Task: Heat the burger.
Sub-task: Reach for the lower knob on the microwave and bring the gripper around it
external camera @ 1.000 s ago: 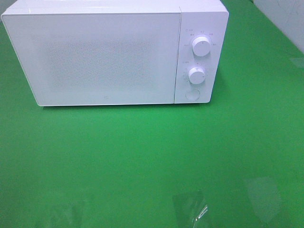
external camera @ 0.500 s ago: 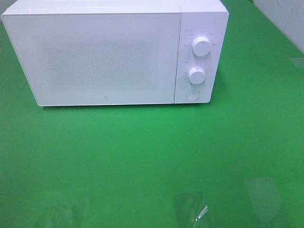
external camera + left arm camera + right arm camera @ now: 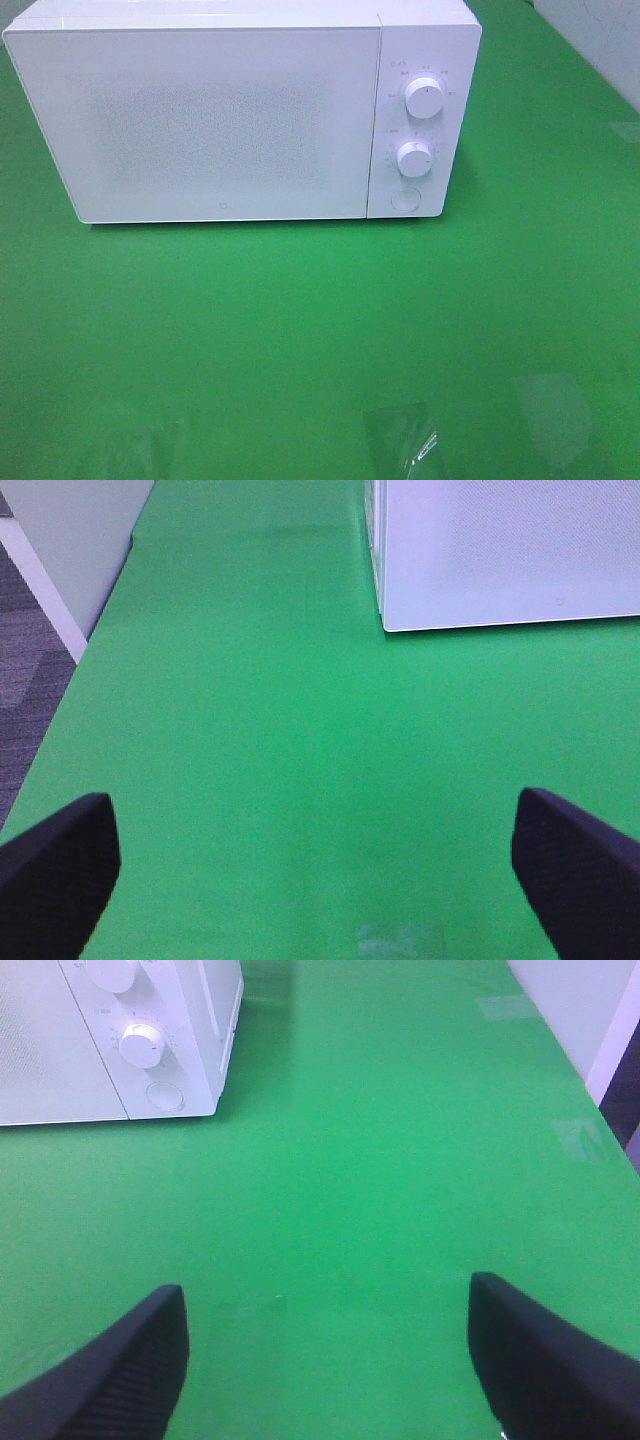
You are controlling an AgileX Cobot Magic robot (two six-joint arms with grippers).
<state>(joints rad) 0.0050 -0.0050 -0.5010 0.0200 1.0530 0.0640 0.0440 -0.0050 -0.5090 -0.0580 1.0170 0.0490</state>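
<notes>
I can't see the burger in any view, so I can't tell where it is. The white microwave [image 3: 220, 120] stands door-closed on the green table [image 3: 300, 330]. My left gripper [image 3: 318, 875] and right gripper [image 3: 330, 1360] hang over the table, jaws apart, holding nothing.

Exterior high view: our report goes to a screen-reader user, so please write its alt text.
A closed white microwave stands at the back of a green table; its right-hand panel carries an upper knob, a lower knob and a round button.
</notes>
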